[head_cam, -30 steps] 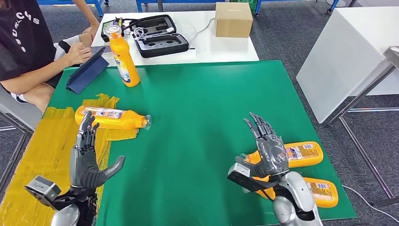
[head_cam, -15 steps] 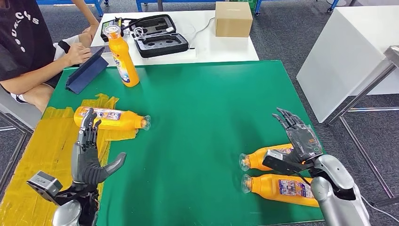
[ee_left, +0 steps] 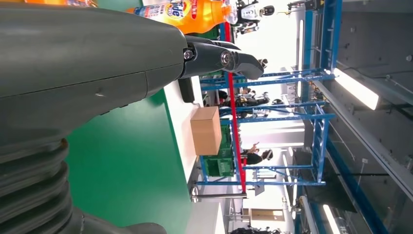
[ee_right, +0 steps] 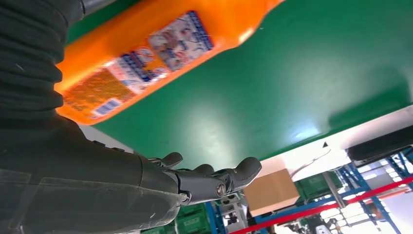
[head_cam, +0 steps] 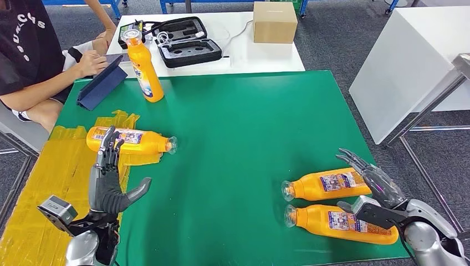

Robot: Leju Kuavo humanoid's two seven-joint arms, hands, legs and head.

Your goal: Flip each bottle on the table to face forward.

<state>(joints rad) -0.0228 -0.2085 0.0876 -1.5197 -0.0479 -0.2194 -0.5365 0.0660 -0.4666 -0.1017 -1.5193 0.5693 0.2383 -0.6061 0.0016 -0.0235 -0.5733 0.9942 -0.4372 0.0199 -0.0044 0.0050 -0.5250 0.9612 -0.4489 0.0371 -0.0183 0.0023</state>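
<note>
Four orange bottles are on the green table. One bottle stands upright at the back left. Another bottle lies on yellow tape at the left, cap pointing right. Two more lie side by side at the front right, the farther bottle and the nearer bottle, caps pointing left. My left hand is open, fingers stretched toward the left lying bottle, well above the table. My right hand is open beside the base ends of the front right pair, holding nothing.
A person sits at the back left with a blue tablet case on the table corner. Behind stands a white table with an open black case and a cardboard box. A white panel stands at the right.
My right hand has swung from over the two front right bottles out to their right, uncovering them. My left hand has crept slightly forward toward the left lying bottle.
</note>
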